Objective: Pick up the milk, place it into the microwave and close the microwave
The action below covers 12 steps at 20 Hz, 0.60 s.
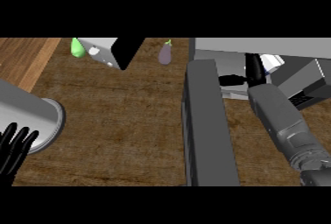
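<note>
From the head view, the right hand point(253, 70) reaches into the open microwave point(233, 54), fingers open beside the milk point(272, 62) (mostly hidden). Probably a light, stiff carton, best held across its sides. The left hand point(14, 146) rests open, low left.

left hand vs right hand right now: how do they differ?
Left hand rests at the view's lower left edge, fingers straight and spread, holding nothing. Right hand reaches into the open microwave, fingers open beside the white milk carton. Left shows little forearm; right's grey forearm stretches across the view. Both hands are black.
</note>
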### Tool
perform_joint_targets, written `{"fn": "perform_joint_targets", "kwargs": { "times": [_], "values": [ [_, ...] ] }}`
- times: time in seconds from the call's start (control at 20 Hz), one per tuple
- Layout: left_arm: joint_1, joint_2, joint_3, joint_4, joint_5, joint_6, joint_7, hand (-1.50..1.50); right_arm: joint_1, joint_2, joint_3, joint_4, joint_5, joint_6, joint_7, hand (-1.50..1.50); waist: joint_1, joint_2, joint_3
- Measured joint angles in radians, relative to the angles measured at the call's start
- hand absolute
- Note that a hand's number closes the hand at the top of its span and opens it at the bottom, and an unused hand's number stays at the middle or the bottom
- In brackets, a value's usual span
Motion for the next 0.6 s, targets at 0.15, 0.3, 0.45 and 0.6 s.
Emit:
{"fn": "perform_joint_targets", "kwargs": {
  "times": [0.15, 0.3, 0.45, 0.6],
  "values": [
    [-0.008, -0.016, -0.036, 0.002, -0.029, -0.002, 0.001, 1.50, 0.022, 0.009, -0.025, 0.003, -0.028, 0.063, -0.026, -1.50, -0.011, -0.006, -0.001],
    [-0.014, -0.035, -0.079, -0.004, -0.046, 0.003, 0.019, 1.50, 0.048, 0.021, -0.048, 0.007, -0.055, 0.136, -0.045, -1.50, -0.025, -0.013, -0.001],
    [-0.019, -0.045, -0.114, -0.003, -0.058, 0.010, 0.030, 1.50, 0.092, 0.019, -0.064, 0.009, -0.077, 0.245, -0.078, -1.50, -0.039, -0.020, -0.002],
    [-0.024, -0.052, -0.154, -0.006, -0.074, 0.026, 0.051, 1.50, 0.132, 0.034, -0.075, 0.002, -0.097, 0.321, -0.100, -1.50, -0.054, -0.028, -0.003]
  ]
}}
